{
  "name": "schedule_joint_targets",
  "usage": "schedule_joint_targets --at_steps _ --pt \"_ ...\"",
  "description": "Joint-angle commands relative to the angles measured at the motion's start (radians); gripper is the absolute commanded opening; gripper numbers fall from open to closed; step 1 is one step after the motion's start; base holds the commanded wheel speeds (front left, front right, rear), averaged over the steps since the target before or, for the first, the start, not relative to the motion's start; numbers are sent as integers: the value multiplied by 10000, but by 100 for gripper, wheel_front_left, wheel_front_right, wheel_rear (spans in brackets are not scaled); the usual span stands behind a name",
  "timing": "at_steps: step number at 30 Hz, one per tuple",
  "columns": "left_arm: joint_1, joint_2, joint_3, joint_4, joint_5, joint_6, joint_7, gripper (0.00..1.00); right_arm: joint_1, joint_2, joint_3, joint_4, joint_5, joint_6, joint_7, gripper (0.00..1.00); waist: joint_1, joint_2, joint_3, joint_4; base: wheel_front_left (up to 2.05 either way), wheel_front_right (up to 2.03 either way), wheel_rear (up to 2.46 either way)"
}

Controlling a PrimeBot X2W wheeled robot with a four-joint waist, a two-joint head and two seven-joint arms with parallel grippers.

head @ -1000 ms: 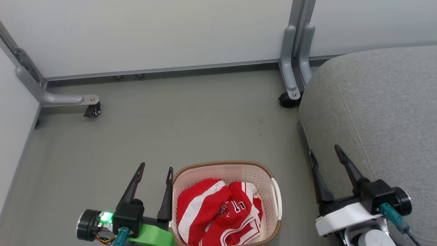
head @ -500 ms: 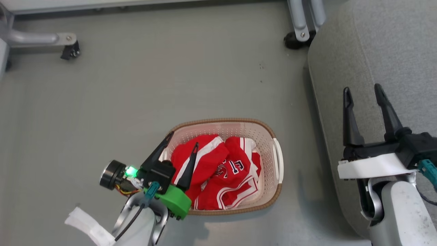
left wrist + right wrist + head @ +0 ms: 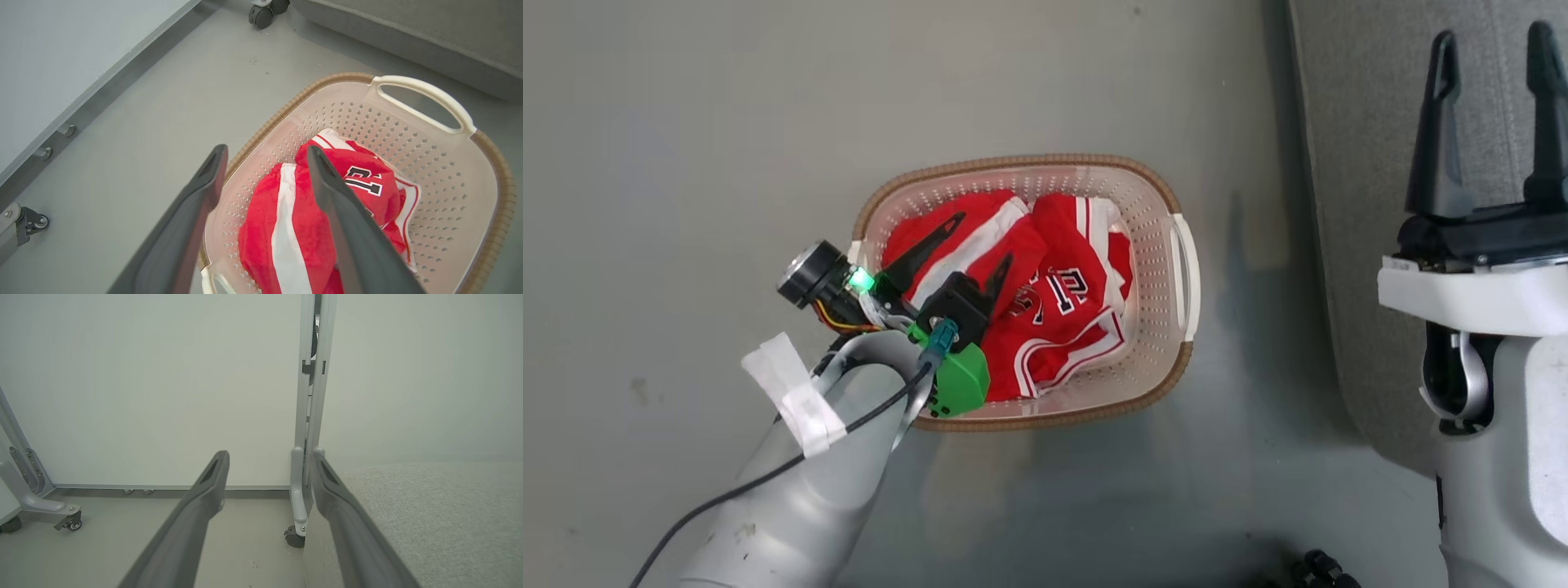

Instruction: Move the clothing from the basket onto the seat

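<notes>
Grey floor, centre of head view: crumpled red jersey clothing with white stripes (image 3: 1054, 310) fills the cream perforated plastic basket with brown rim (image 3: 1186, 269). Left gripper (image 3: 984, 237) hangs over the left fold, fingers spread, gripping nothing. Best to sink deep and pinch a thick bunch. Right gripper (image 3: 1492, 33), fingers apart and empty, sits over the grey fabric seat (image 3: 1347, 122) at frame right.

Grey floor edged by white partition panels on wheeled feet

The smooth grey floor (image 3: 686, 122) carries a few dark specks (image 3: 253, 62). Along its far edge stand plain white partition panels (image 3: 143, 396), with a grey rail (image 3: 184, 486) at their base and two small studs (image 3: 137, 491) under it. Between the panels rises a grey metal post (image 3: 312, 375), its foot ending in a black castor (image 3: 293, 537). Toward the floor's far left corner a second foot (image 3: 41, 506) bears another castor (image 3: 73, 525).
</notes>
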Motion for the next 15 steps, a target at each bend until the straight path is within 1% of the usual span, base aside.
schedule_joint_targets --at_steps 1,5,10,15 --pt "-447 147 -126 414 139 -53 2 100 -300 -6 20 -247 84 1 -30 100 -2 0 1690 -483 0 0 0" --pt "-1478 157 -425 1954 411 -65 2 100 -770 -1 257 -784 242 1 -30 100 -2 0 2374 -737 0 0 0" --pt "-2273 81 -611 2784 295 -161 1 100 -1202 1 388 -1220 527 1 -30 100 -2 0 3060 -956 0 0 0" --pt "-2902 87 -1144 3736 554 -252 3 100 -1234 -3 375 -1311 768 1 -31 100 -2 0 3386 -1075 0 0 0"
